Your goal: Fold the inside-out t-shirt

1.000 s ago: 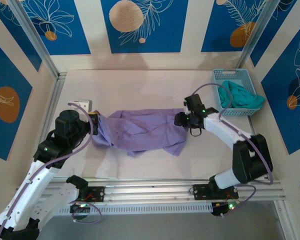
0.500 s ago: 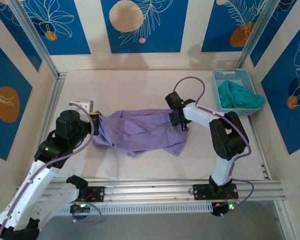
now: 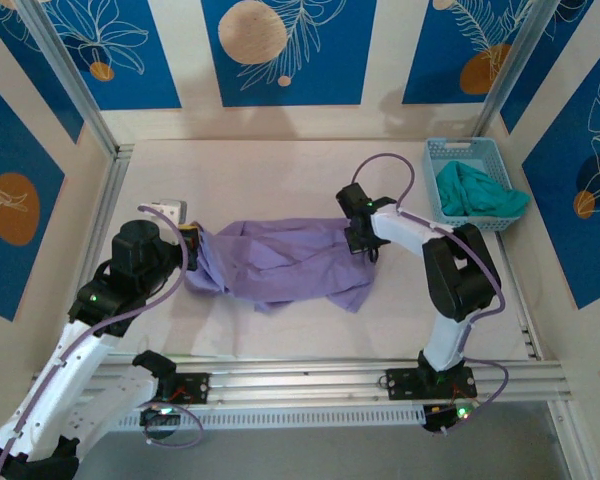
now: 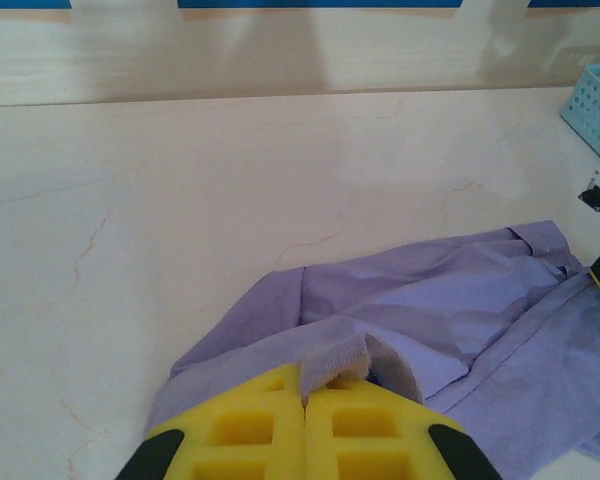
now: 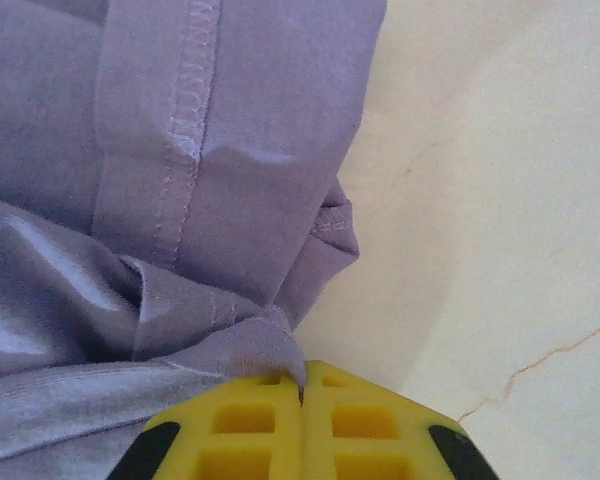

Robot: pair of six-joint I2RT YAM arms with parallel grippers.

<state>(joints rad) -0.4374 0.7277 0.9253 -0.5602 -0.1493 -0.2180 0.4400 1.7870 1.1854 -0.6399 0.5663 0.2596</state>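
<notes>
So we've got both ends pinched: left gripper [image 4: 305,392] clamps the t-shirt [image 3: 280,262] at the edge farthest from the basket [image 3: 460,144], right gripper [image 5: 300,392] the edge nearest it. It's bunched up, so probably next we stretch it flat before folding.

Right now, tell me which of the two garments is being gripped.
The light purple cotton t-shirt: jaws are shut on both its ends. The teal-green garment lies untouched in the light blue plastic basket.
</notes>
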